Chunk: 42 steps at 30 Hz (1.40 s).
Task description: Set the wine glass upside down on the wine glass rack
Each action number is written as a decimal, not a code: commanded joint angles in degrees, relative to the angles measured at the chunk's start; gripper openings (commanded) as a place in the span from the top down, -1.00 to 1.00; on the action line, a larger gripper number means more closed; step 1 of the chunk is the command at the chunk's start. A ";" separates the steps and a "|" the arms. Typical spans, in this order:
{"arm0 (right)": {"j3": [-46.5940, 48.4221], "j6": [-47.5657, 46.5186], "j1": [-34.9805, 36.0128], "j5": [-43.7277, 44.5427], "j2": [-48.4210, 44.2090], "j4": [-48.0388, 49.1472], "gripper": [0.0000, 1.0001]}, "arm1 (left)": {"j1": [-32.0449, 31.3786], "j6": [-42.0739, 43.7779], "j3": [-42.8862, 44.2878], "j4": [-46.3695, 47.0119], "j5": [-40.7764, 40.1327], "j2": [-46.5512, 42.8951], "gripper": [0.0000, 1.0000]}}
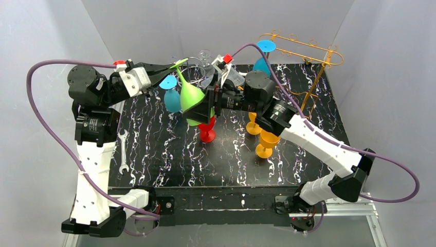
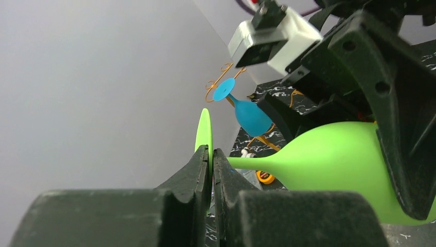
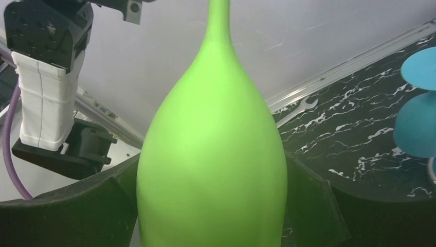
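1. Far left, a silver metal wrench [image 1: 123, 150] lies flat on the black, white-veined table [image 1: 154, 170], below the left pincer and well apart from it.
2. The left pincer [image 1: 176, 65] is up in the air, jaws clamped tight on the thin round foot of the lime-green plastic wine glass [image 1: 190, 95]. In the wrist view the disc is edge-on, squeezed between the two black fingers [image 2: 190, 175].
3. That green glass hangs clear above the table, tilted. Its foot is up at the left pincer, and its stem slants down and to the right into the bowl, which sits inside the right pincer.
4. Just below the left pincer, close beside the green bowl, is a blue plastic wine glass [image 1: 171, 102], foot uppermost.
5. The right pincer [image 1: 198, 107] is spread wide, one black pad on either side of the green bowl. Whether the pads actually press on it, I can't tell.
6. Directly beneath the right pincer, a red plastic wine glass [image 1: 207, 134] stands on the table, partly hidden.
7. To the right of that pincer, tucked behind its arm, stand two orange plastic wine glasses [image 1: 266, 144].
8. Far right, well beyond the right pincer, the gold wire wine glass rack [image 1: 308, 50] stands at the table's back corner. A second blue wine glass [image 1: 261, 66] hangs from it, foot up. The green glass is well apart from the rack.
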 commanded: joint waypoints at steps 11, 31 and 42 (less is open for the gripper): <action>2.30 -4.04 0.06 2.32 -0.94 -4.38 -0.34 | -0.66 -4.62 0.87 0.50 0.35 -2.41 -0.33; -43.69 -28.48 -0.03 89.02 -40.49 11.86 -0.08 | -0.67 -10.47 -1.23 -14.32 -12.14 3.08 -0.97; -50.41 -27.48 -16.05 85.68 -30.07 25.79 -0.06 | -0.66 -8.68 -3.33 -14.34 -11.44 4.03 -0.97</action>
